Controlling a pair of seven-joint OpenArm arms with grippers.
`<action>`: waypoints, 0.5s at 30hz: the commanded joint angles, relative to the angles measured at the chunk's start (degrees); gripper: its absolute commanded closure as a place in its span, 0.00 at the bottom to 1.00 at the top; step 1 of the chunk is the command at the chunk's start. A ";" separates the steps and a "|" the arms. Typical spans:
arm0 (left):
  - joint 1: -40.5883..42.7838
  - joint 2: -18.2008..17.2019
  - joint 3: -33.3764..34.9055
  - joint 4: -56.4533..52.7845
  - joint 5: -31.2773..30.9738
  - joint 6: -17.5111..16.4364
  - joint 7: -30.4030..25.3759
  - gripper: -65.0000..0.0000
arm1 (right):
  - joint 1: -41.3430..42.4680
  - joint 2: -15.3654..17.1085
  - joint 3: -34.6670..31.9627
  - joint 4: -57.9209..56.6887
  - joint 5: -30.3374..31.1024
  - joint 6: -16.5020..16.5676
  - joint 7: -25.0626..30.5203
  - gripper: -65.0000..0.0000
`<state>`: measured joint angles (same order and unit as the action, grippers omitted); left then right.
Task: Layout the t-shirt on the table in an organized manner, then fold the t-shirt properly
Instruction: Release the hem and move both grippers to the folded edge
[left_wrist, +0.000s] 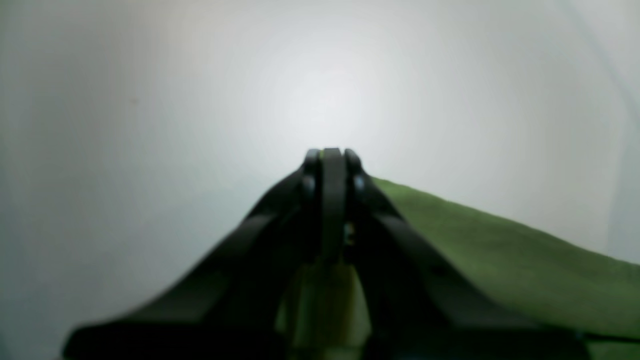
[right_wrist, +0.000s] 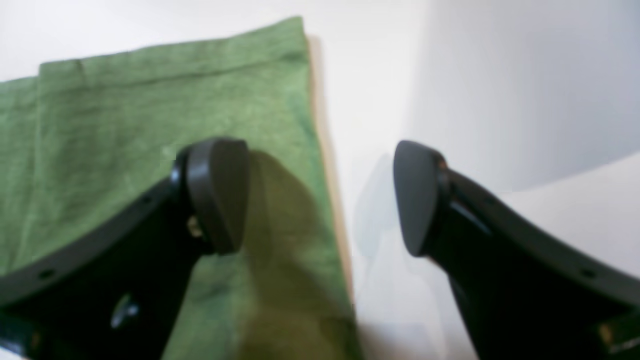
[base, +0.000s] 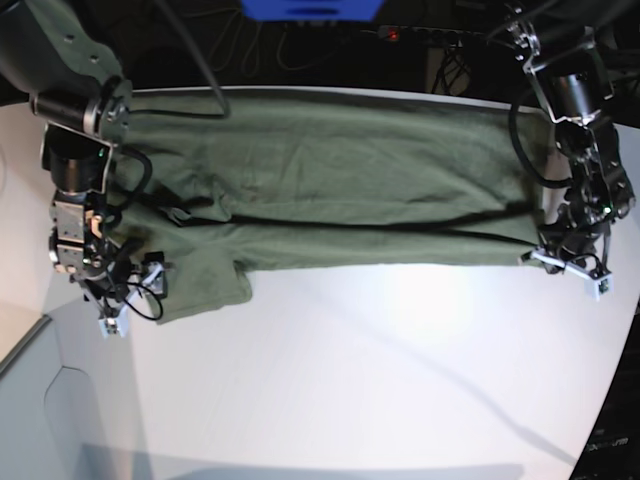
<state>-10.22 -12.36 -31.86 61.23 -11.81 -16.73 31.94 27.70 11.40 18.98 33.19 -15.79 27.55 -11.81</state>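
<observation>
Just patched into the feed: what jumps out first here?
The t-shirt, olive green, lies spread lengthwise across the far side of the white table. The left gripper is shut at the shirt's edge, while the right gripper is wide open, straddling the shirt's side edge.

The t-shirt (base: 330, 190) is a plain olive green with no print or pattern; across the upper half of the base view it reads as a duller grey-green, with dark shadow lines along its folds. In the right wrist view, at the left of the frame, the same cloth (right_wrist: 150, 100) looks brighter, a faintly mottled grass green. The table (base: 400, 380) is glossy white, with a bright glare patch near the middle of the base view and grey shading toward the lower left. The right gripper (right_wrist: 320, 200) is matt black, as is the left gripper (left_wrist: 332, 165). At the top centre of the base view sits a bright blue object (base: 310, 8) against a black background.
</observation>
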 joint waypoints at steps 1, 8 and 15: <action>-1.25 -0.78 -0.28 0.97 -0.36 -0.10 -1.31 1.00 | 1.09 0.34 -0.04 0.44 0.36 -0.08 -0.01 0.31; -1.34 -0.87 -0.28 0.97 -0.36 -0.10 -1.31 1.00 | 1.00 -0.54 -0.04 0.35 0.36 0.01 -0.01 0.86; -1.69 -1.05 -0.28 1.05 -0.36 -0.10 -1.31 1.00 | 1.26 -0.80 -0.04 0.61 0.28 0.01 -0.45 1.00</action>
<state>-10.39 -12.38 -31.86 61.23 -11.81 -16.73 31.94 27.73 10.15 18.90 33.10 -15.35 27.57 -11.57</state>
